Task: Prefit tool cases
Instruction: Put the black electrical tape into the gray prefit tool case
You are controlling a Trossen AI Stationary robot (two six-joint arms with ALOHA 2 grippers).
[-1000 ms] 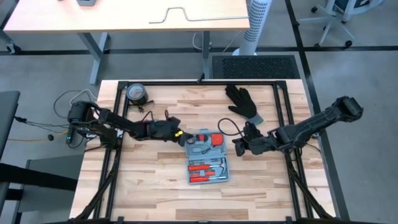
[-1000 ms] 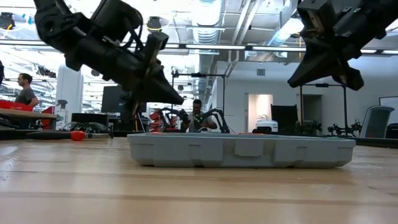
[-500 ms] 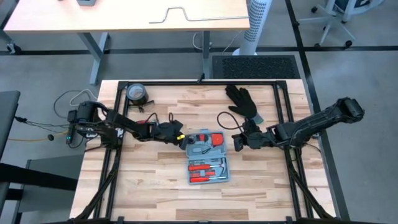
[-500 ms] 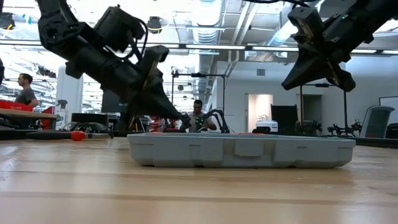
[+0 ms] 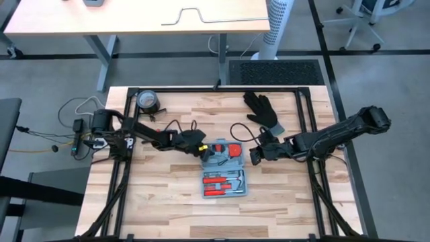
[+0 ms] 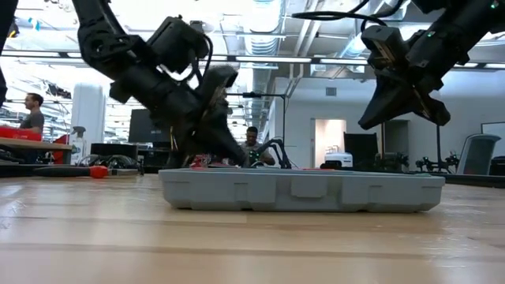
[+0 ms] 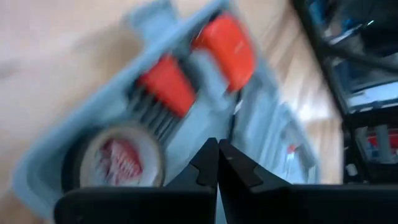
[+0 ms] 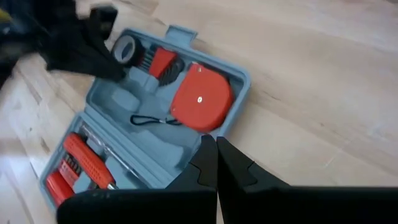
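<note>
The blue-grey tool case (image 5: 224, 168) lies open and flat on the wooden table, with a red tape measure (image 8: 200, 98) and red-handled tools (image 5: 218, 183) in its recesses. My left gripper (image 5: 203, 149) is shut and slants down into the case's far left corner (image 7: 124, 155). My right gripper (image 5: 254, 156) is shut and hangs clear above the table just right of the case's far half (image 8: 186, 106); it touches nothing. My left gripper reaches with its shut fingertips (image 6: 237, 156) down from the table's left into the case's far left corner. The case's near wall (image 6: 300, 191) hides the tips. I cannot tell whether they touch the case's inside.
A black glove (image 5: 263, 111) lies at the far right of the table. A dark tape roll (image 5: 148, 101) sits at the far left corner. Black frame rails (image 5: 306, 121) run along the table's sides. People show in the room beyond, in the low view.
My left gripper has gone toward the table's right edge and down, from beside the case to its far left corner. My right gripper has edged toward the case and a little down. In the low view the case has slid slightly toward the table's left.
</note>
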